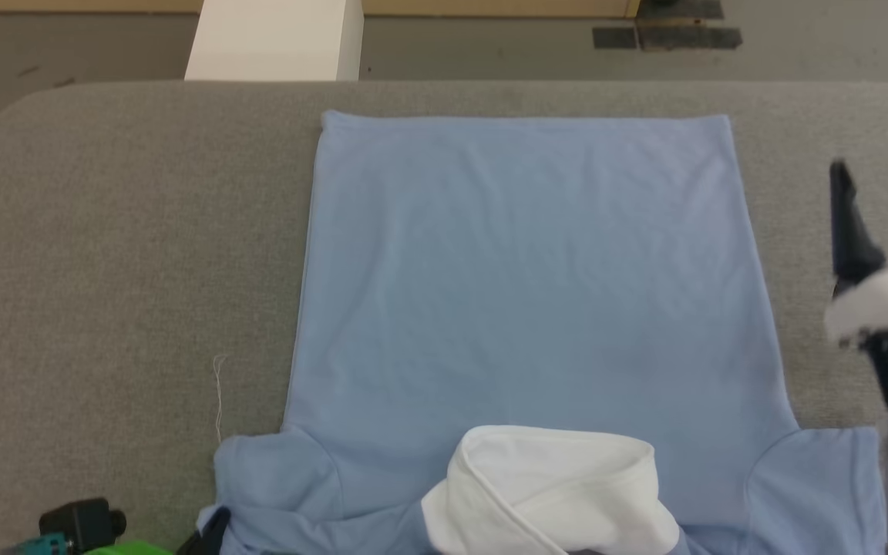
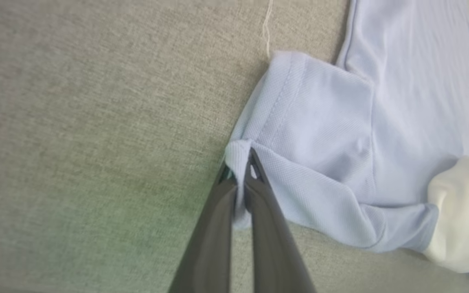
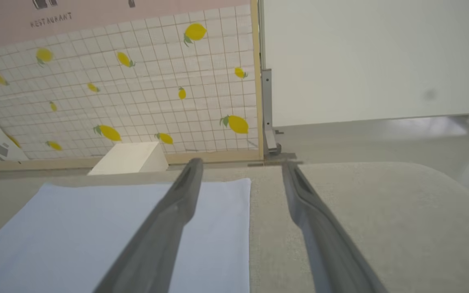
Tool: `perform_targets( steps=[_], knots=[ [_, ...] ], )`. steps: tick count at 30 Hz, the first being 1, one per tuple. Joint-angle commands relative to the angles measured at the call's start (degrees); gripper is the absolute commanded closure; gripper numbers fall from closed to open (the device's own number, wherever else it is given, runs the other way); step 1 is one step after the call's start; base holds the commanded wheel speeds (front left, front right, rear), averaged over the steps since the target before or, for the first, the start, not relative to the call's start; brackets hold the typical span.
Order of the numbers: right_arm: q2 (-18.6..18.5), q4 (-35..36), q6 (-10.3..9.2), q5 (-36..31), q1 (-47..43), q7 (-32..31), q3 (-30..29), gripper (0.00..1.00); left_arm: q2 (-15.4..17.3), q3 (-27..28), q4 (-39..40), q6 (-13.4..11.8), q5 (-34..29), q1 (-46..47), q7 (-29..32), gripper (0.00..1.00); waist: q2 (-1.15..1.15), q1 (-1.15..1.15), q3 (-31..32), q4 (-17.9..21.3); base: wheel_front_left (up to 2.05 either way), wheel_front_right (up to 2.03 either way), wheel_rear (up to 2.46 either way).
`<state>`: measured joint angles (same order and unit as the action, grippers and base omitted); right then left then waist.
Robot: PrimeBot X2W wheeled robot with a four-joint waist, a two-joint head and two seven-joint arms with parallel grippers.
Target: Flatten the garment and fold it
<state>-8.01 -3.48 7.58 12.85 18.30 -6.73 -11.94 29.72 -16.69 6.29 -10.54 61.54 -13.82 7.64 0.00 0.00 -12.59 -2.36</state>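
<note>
Shirt (image 1: 529,293) lies flat; left gripper (image 2: 240,162) pinches one sleeve (image 2: 299,122), right gripper (image 1: 872,169) hangs open, likely needing the other.

The head view looks steeply down from above the near edge of the grey counter (image 1: 105,231), taking in the blue shirt (image 1: 529,270) and a strip of floor (image 1: 798,46) past the far edge. The left wrist view sits very close above the shirt's near left sleeve (image 2: 312,114), facing almost straight down. The right wrist view rides low at the right side, facing far across the counter toward a lemon-patterned wall (image 3: 136,81). All three views share the shirt and the counter. The head and right wrist views also share the white box (image 1: 274,38).
</note>
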Motion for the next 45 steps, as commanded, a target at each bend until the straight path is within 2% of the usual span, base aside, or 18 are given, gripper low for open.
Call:
perform_targets(
  steps=[1,7,13,20,28,29,30,31,32,35,38,40,43,45],
  knots=[
    [-0.9,-2.6,-0.09,0.7,3.9,0.5,0.2,0.0,-0.3,0.0,0.0,0.6,-1.0,1.9,-0.3,1.0,0.0,0.0,-3.5,-1.8,0.0,0.0,0.0],
    [-6.3,-15.3,-0.09,-0.2,19.2,-4.4,1.4,0.0,-0.9,-1.1,-0.1,1.5,-2.3,6.4,-0.4,1.0,0.0,0.0,-9.8,-5.0,0.0,0.0,0.0],
    [-10.8,-24.6,-0.09,-3.1,31.4,-17.3,2.6,0.0,-2.4,-2.7,-0.3,2.7,-3.9,10.5,-1.1,1.0,0.0,0.0,-16.5,-8.9,0.0,0.0,0.0],
    [-13.0,-28.0,-0.09,-5.4,38.0,-32.2,1.6,0.0,-4.2,-4.0,-1.8,3.9,-4.5,13.1,-2.1,1.0,0.0,0.0,-21.1,-11.7,0.0,0.0,0.0],
    [-13.1,-25.3,-0.09,-10.4,40.2,-46.4,-1.8,0.0,-5.3,-4.8,-3.3,5.3,-4.8,15.2,-2.8,1.0,0.0,0.0,-24.4,-13.1,0.0,0.0,0.0],
    [-12.8,-24.7,-0.09,-10.8,40.0,-48.1,-2.4,0.05,-5.4,-4.9,-3.5,5.4,-4.8,15.3,-2.9,1.0,0.0,0.0,-24.5,-13.2,0.0,0.0,0.0],
    [-12.5,-24.2,-0.09,-11.2,39.9,-49.5,-2.9,0.56,-5.5,-4.9,-3.5,5.4,-4.8,15.4,-3.0,1.0,0.0,0.0,-24.6,-13.2,0.0,0.0,0.0],
    [-12.2,-23.4,-0.09,-11.7,39.6,-51.1,-3.4,0.82,-5.5,-5.0,-3.6,5.5,-4.8,15.5,-3.0,1.0,0.0,0.0,-24.6,-13.1,0.0,0.0,0.0],
    [-12.0,-22.8,-0.09,-12.1,39.3,-52.4,-3.7,1.0,-5.5,-5.0,-3.7,5.5,-4.8,15.5,-3.1,1.0,0.0,0.0,-24.6,-13.1,0.0,0.0,0.0],
    [-11.9,-19.8,-0.09,-13.0,37.6,-55.2,-3.9,1.0,-5.7,-5.1,-4.0,5.5,-4.8,15.6,-3.1,1.0,0.0,0.0,-24.2,-13.1,0.0,0.0,0.0],
    [-13.0,-16.2,-0.09,-11.5,35.6,-51.3,-1.6,1.0,-5.7,-5.2,-4.3,5.5,-4.9,15.7,-3.1,1.0,0.0,0.0,-23.2,-12.9,0.0,0.0,0.0],
    [-14.6,-14.4,-0.09,-9.8,33.4,-46.8,1.4,1.0,-5.7,-5.3,-4.5,5.3,-5.0,15.5,-3.3,1.0,0.0,0.0,-21.8,-12.5,0.0,0.0,0.0],
    [-17.7,-11.9,-0.09,-8.2,28.9,-36.6,5.2,1.0,-5.5,-5.1,-4.4,5.0,-5.0,14.9,-3.4,1.0,0.0,0.0,-18.9,-11.6,0.0,0.0,0.0],
    [-19.0,-10.6,-0.09,-8.7,25.6,-29.4,5.3,1.0,-5.1,-4.9,-4.3,4.6,-5.1,14.2,-3.5,1.0,0.0,0.0,-16.8,-10.8,0.0,0.0,0.0]
  ],
)
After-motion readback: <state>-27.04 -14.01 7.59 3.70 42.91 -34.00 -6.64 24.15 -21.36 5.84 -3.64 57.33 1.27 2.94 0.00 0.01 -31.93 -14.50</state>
